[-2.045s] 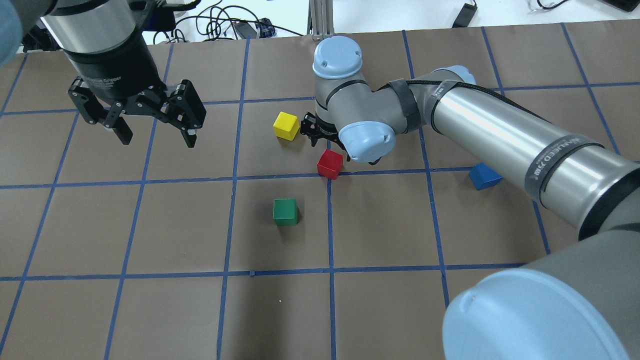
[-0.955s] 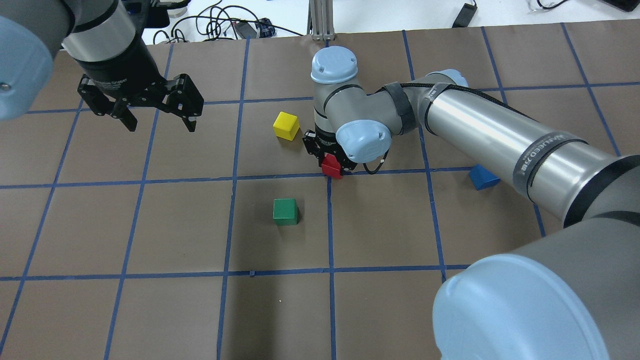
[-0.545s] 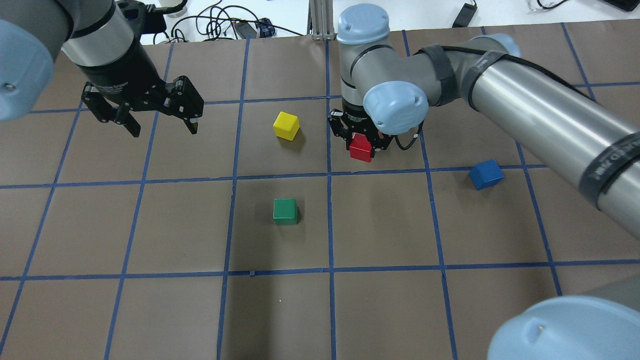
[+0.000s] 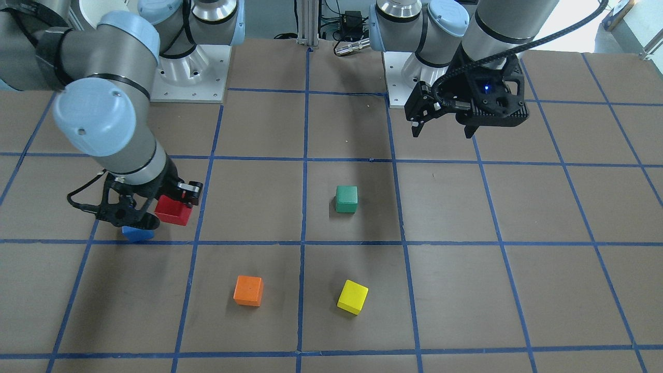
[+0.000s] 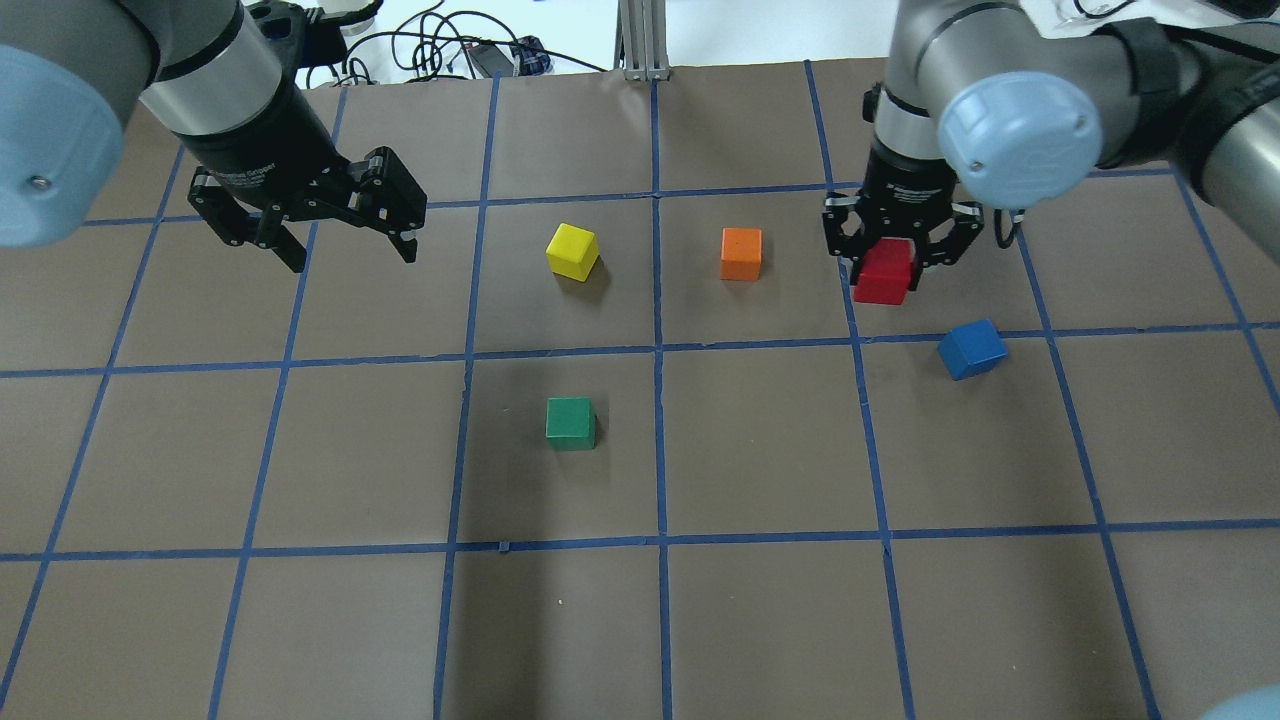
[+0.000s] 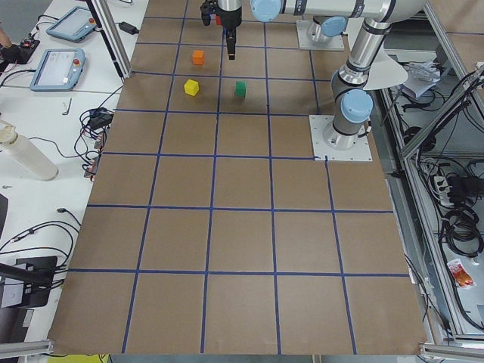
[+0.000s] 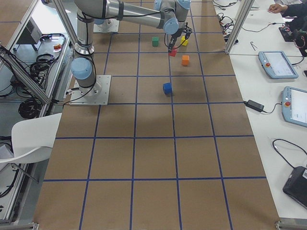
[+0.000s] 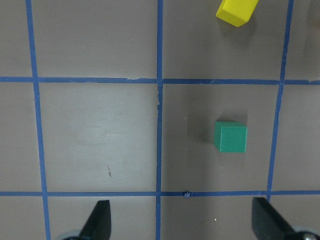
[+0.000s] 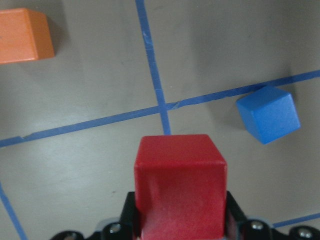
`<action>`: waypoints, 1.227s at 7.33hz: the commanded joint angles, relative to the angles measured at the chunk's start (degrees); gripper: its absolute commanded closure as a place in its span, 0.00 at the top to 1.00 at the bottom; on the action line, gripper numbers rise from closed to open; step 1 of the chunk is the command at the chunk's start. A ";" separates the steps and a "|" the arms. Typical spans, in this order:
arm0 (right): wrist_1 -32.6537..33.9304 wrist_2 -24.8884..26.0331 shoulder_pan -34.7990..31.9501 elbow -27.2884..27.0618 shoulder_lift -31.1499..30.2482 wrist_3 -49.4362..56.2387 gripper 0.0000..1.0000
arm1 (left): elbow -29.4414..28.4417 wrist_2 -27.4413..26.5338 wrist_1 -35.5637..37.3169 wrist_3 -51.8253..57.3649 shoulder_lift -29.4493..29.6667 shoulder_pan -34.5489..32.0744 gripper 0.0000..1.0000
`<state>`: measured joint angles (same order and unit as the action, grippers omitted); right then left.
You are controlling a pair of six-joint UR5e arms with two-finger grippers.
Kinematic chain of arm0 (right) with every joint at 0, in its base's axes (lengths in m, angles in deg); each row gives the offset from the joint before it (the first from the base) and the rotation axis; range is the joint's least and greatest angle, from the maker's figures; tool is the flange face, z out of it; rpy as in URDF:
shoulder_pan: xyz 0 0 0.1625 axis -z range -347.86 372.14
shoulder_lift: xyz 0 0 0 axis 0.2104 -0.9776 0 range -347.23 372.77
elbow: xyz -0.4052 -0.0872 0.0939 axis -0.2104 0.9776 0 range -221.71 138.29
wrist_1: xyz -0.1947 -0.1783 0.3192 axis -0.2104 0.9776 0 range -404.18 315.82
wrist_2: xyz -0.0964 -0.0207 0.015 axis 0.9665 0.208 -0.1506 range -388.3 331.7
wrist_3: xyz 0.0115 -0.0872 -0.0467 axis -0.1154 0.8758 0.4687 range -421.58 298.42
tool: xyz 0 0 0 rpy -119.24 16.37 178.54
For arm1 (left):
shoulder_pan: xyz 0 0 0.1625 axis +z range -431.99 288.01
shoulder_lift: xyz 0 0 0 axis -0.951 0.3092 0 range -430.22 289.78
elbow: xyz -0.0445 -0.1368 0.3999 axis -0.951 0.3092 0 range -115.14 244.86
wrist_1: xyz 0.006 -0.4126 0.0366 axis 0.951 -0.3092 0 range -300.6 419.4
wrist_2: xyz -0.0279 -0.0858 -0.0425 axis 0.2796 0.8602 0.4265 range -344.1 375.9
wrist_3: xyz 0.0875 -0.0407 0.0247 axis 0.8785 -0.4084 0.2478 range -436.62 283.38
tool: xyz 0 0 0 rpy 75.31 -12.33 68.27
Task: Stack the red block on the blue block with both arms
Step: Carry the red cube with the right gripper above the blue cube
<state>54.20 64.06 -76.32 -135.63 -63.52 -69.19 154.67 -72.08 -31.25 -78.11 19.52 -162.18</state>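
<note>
The right gripper [image 5: 888, 262] is clamped on the red block [image 9: 180, 185] and holds it above the table, near the blue block [image 5: 971, 349] but not yet over it. The left gripper [image 5: 352, 257] hangs wide open and empty, well apart on the other side.

The blue block sits turned at an angle to the grid, and to the red block as held. If the wrist does not rotate to match, I judge the corners would overhang and the red block could slip off on release. Fingers coming down off-centre could also nudge the light blue block aside.

The table [image 5: 760, 600] is covered in brown paper marked into squares with blue tape. An orange cube [image 5: 741, 253], a yellow cube [image 5: 572, 250] and a green cube [image 5: 570, 422] rest on it. Side benches hold cables and teach pendants.
</note>
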 commanded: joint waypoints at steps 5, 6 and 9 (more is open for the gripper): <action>24.52 -0.61 14.02 -18.29 -4.58 31.07 0.00 | -0.25 -0.26 3.90 0.26 0.61 -1.13 1.00; 25.88 -0.78 14.11 -19.10 -4.32 31.08 0.00 | -0.08 -0.26 3.99 -0.44 0.61 -1.22 1.00; 25.89 -4.00 14.02 -19.28 -3.79 30.82 0.00 | -0.16 -0.35 4.51 3.14 0.61 -1.13 1.00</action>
<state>79.93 62.57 -62.26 -154.74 -67.43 -38.31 154.58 -72.40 -27.09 -77.04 20.10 -163.38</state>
